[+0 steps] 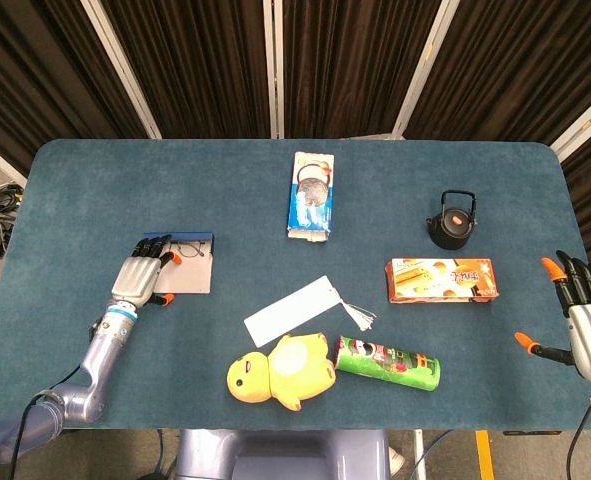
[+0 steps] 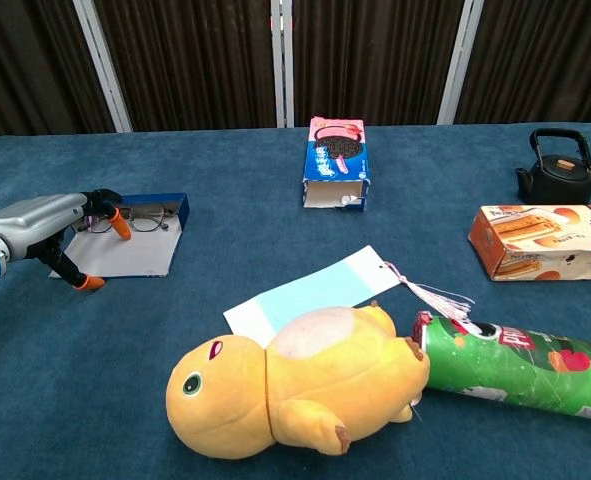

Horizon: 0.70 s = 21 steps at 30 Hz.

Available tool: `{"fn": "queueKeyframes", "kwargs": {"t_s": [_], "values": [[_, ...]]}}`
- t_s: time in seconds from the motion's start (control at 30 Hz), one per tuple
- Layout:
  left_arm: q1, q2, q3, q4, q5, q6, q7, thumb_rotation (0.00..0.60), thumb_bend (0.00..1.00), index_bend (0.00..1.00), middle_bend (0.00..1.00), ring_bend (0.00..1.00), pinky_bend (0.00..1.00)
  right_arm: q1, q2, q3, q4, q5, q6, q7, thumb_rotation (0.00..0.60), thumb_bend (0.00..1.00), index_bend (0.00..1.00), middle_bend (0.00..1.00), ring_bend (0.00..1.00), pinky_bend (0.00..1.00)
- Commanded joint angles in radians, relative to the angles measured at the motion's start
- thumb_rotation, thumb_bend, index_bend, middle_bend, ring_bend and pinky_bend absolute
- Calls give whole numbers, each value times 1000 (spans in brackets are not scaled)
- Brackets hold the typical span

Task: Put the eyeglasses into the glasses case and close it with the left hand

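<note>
The glasses case (image 1: 188, 276) lies open on the left part of the table, its grey flap flat and its blue rim (image 2: 162, 202) at the far side. The eyeglasses (image 1: 192, 251) (image 2: 143, 216) rest inside along that rim. My left hand (image 1: 141, 271) (image 2: 47, 224) hovers over the case's left edge with its fingers apart. Its orange fingertips (image 2: 121, 223) are by the left lens and the thumb points down beside the flap. It holds nothing. My right hand (image 1: 587, 322) stays open off the table's right edge, seen only in the head view.
A cookie box (image 1: 312, 194) lies at the back centre, with a black teapot (image 1: 452, 220) and an orange snack box (image 1: 441, 280) to the right. Near the front are a white card (image 1: 290, 310), a yellow plush toy (image 1: 281, 370) and a green chips can (image 1: 387, 363).
</note>
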Motion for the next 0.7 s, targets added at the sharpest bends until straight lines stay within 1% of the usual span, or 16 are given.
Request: {"fn": "queueKeyframes", "kwargs": {"t_s": [0.03, 0.07, 0.37, 0.7], "values": [[0, 1, -1, 0, 2, -2, -3, 600, 369, 299, 0, 0, 0, 0, 0, 0, 0, 0, 0, 1, 600, 0, 0, 0, 0, 0], [-1, 1, -1, 0, 2, -2, -3, 600, 395, 299, 0, 0, 0, 0, 0, 0, 0, 1, 0, 1, 600, 0, 0, 0, 0, 0], [-4, 22, -7, -28, 4, -8, 4, 600, 476, 309, 0, 0, 0, -1, 1, 0, -1, -2, 2, 0, 600, 0, 0, 0, 0, 0], [-8, 40, -17, -50, -8, -16, 20, 600, 481, 311, 0, 0, 0, 0, 0, -1, -2, -2, 1, -1, 600, 0, 0, 0, 0, 0]]}}
